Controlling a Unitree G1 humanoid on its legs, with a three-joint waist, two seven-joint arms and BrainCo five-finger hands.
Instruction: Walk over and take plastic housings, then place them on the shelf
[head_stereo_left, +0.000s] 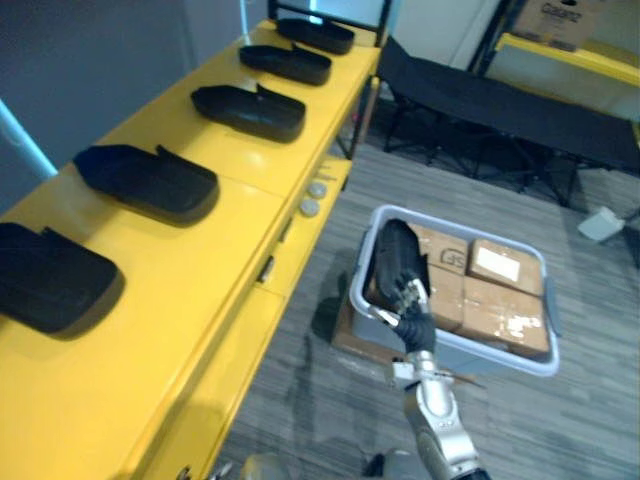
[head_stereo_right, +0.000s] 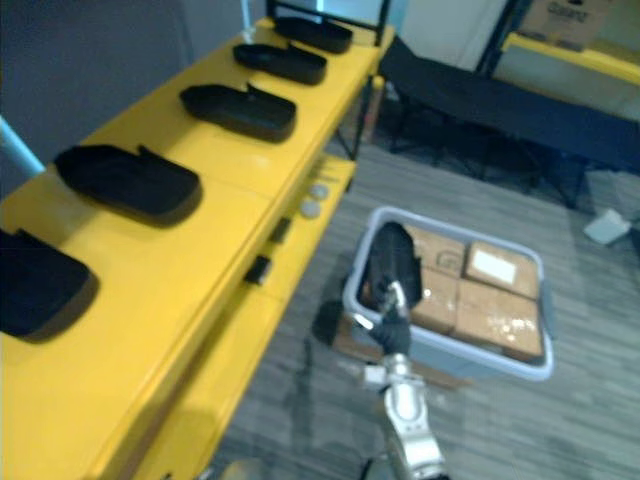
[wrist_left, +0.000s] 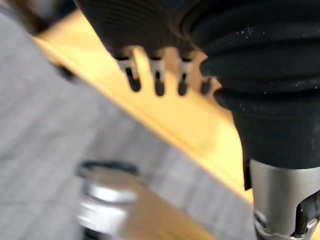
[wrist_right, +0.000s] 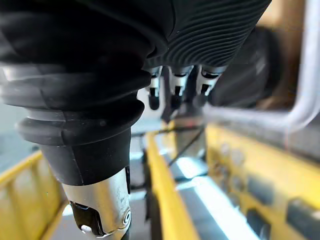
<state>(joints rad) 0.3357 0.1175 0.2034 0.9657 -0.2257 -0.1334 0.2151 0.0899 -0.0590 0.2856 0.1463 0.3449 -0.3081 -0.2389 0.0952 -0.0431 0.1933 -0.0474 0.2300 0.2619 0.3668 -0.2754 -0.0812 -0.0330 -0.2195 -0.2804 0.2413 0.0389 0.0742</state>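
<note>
- Black moulded plastic housing (head_stereo_left: 395, 262) lies flat at the 9 o'clock end of a pale grey plastic bin (head_stereo_left: 500, 357) on the floor. It lies on top of the taped brown cardboard boxes (head_stereo_left: 505, 315) that fill the bin.
- The robot's right hand (head_stereo_left: 412, 300) is just short of the housing's near end, not touching it yet. It is open and has not clamped on.
- The left hand (wrist_left: 157, 75) hangs relaxed and holds nothing, just beside the edge of the long yellow shelf (head_stereo_left: 200, 270).
- Five more black housings (head_stereo_left: 150, 180) already lie in a row on the shelf, running from 8 o'clock towards 12 o'clock in the head view, each apart from the next.
- Risk: the hand is coming in at one end of a long, smooth shell. If the grip is shallow, the housing will likely pivot as it lifts and slip back into the bin.
- Risk: the housing lies loose on the boxes, close to the bin wall. A slanted pull could catch it on the rim and drag or tip the bin.
- Risk: the shelf's lower ledge juts out at 10 o'clock from the bin, so a wide swing up could knock the housing against it.
- Risk: the row is spaced tightly, so a careless set-down could shove a neighbouring housing towards the shelf edge.
</note>
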